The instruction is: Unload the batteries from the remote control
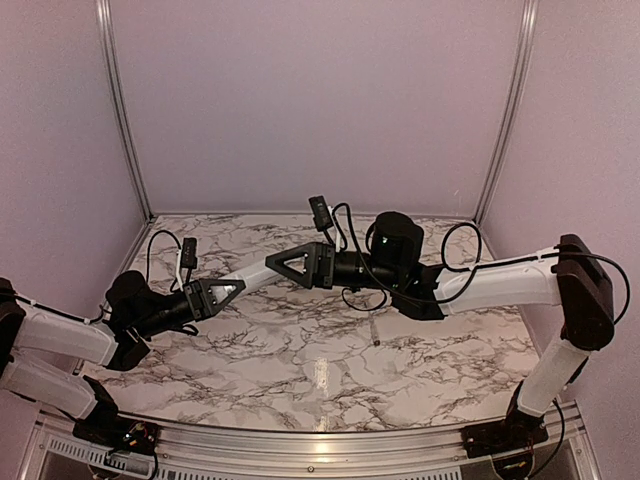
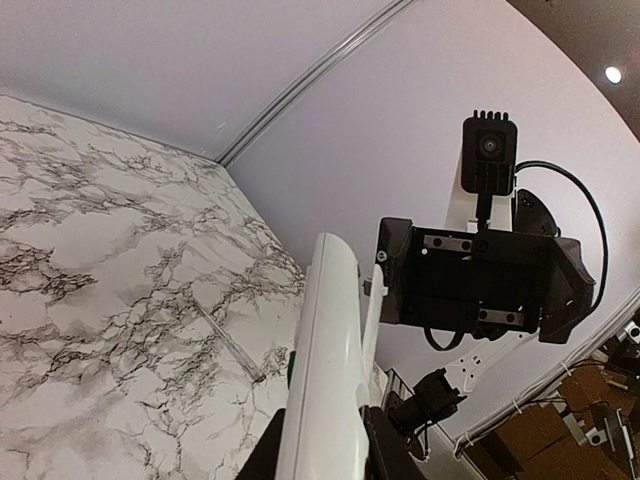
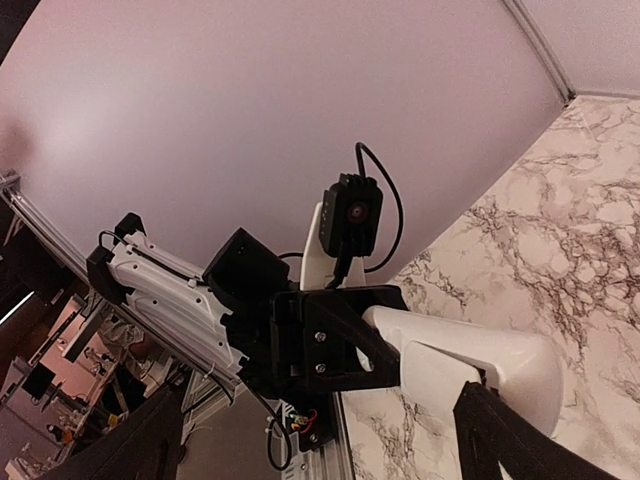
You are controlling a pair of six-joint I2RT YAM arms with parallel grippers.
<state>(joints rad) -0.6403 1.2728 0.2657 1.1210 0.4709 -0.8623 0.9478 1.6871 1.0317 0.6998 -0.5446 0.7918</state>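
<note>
Mid-frame from above, the left pincer (image 1: 220, 293) clamps one end of the slim white plastic remote control (image 1: 255, 275) over the marbled desk (image 1: 330, 370). The right pincer (image 1: 288, 262) gapes wide at its far end. Light, stiff and slick: hold the long edges. The small cylindrical batteries are unseen, perhaps inside.

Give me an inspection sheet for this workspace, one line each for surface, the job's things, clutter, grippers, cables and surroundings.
Surface: marble-patterned table.
Job's things: remote control held above the table between the two arms; batteries not visible.
Clutter: one thin grey stick lying on the table.
Grippers: left gripper shut on the remote control; right gripper open at the remote's far end.
Cables: black cables loop from both wrist cameras.
Surroundings: plain pale walls, metal frame posts in the back corners.
</note>
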